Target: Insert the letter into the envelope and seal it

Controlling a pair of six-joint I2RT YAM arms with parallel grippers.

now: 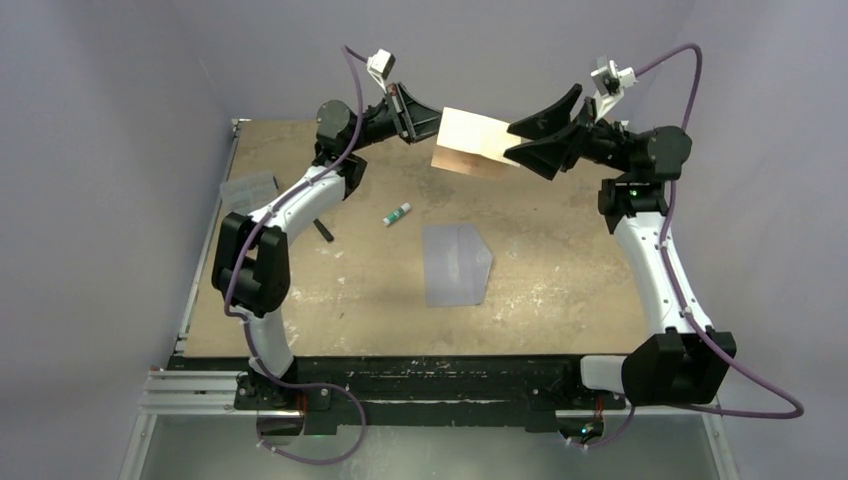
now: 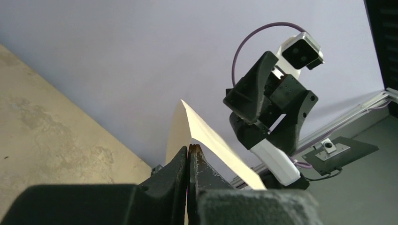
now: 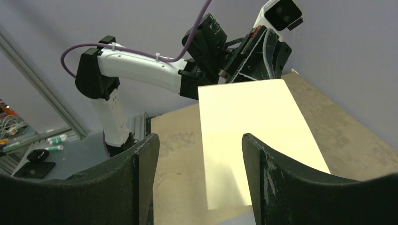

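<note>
**Top view.** The letter (image 1: 470, 142) is in the air over the far part of the bench (image 1: 560, 290), pinched by its left edge in the left claw (image 1: 412, 115). The right claw (image 1: 512, 142) is spread wide, with one finger on either side of the sheet's opposite edge. The grey-blue envelope (image 1: 455, 265) lies flat near the middle of the bench, well apart from the sheet, its pointed flap turned out to the right. A glue stick (image 1: 397, 213) lies just to the left of the envelope, and a clear plastic box (image 1: 248, 188) sits at the left edge. I judge this to be the carrying step, at a two-arm hand-over or steadying grasp, with insertion not yet begun.

**Left wrist.** The left claw (image 2: 189, 157) is pressed together on the letter (image 2: 213, 140), which rises from it as a thin pale sheet seen nearly edge-on. It bows or folds near the grip, and I cannot tell which. The right arm's claw (image 2: 244, 105) hangs beyond the sheet's far end.

**Right wrist.** The right claw (image 3: 199, 138) stands apart and holds nothing. The letter (image 3: 248, 108) reaches in between its fingers, close to the right one, but whether they touch is unclear. The sheet looks flat, clean and pale peach, with a faint band across its lower part. The left claw (image 3: 244, 61) holds its far edge.

The next move likely calls for closing the right claw squarely on the free edge without creasing the sheet, then lowering the sheet towards the envelope's mouth. A thin sheet held at one edge may sag or twist.
</note>
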